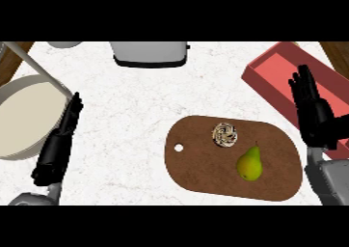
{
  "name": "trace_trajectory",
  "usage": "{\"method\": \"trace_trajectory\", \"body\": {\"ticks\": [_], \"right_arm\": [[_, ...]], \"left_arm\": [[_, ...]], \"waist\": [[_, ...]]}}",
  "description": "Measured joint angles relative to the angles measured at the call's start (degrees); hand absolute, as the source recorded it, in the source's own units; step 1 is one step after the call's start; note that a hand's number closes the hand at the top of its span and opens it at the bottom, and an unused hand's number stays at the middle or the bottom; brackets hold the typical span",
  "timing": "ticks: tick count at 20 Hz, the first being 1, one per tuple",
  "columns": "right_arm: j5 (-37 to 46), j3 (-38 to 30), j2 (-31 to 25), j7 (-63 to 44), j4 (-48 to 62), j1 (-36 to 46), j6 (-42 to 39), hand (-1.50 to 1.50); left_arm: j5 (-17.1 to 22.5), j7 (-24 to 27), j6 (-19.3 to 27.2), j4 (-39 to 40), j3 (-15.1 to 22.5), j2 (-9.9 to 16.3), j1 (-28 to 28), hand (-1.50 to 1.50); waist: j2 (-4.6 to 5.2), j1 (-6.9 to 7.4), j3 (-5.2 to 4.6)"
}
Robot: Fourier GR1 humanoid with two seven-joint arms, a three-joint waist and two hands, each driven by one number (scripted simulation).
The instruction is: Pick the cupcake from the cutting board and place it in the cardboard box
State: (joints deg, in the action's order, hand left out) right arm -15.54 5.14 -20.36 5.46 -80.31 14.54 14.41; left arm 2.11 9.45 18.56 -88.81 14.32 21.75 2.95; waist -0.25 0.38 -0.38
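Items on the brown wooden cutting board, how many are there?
2: a small round swirl-topped cupcake near the board's upper middle, and a green-yellow pear just right and below it. Nothing appears hidden.

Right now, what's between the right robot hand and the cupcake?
In the head view, only bare cutting board and a strip of white counter separate the right robot hand from the cupcake; the pear lies lower, beside that stretch.

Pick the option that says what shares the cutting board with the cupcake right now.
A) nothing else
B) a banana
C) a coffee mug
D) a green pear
D: a green pear lies on the brown cutting board just below and to the right of the cupcake, apart from it, and neither hand is touching either one.
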Motion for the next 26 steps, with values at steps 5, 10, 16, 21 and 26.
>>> {"method": "trace_trajectory", "body": {"ticks": [5,10,16,21,26], "right_arm": [[-2.2,1.1,-1.8,-2.2,-1.4,2.2,-7.6,-1.5],[3.9,0.0,-2.6,5.3,-2.1,2.0,-3.1,-1.5],[7.2,0.5,-3.4,18.5,-6.9,-3.1,-6.0,-1.5],[15.8,5.3,-11.5,10.6,-12.0,-3.9,-8.7,-1.5],[25.3,10.5,-20.2,-3.2,-16.1,-1.5,-13.2,-1.5]], "left_arm": [[7.4,-5.9,-4.4,-0.9,-5.2,1.0,0.5,0.0],[15.4,-12.5,-7.9,-1.5,-8.1,1.1,-1.0,0.0],[20.4,-17.4,-10.9,-3.2,-11.8,3.0,-2.0,0.0],[21.8,-18.5,-12.2,-3.2,-13.1,3.6,-2.2,0.0],[22.3,-18.6,-13.0,-3.2,-13.6,3.8,-2.7,0.0]], "waist": [[0.17,0.25,0.27],[0.15,0.13,0.33],[0.12,-0.37,0.4],[-0.02,-0.51,0.22],[-0.1,-0.34,0.07]]}}
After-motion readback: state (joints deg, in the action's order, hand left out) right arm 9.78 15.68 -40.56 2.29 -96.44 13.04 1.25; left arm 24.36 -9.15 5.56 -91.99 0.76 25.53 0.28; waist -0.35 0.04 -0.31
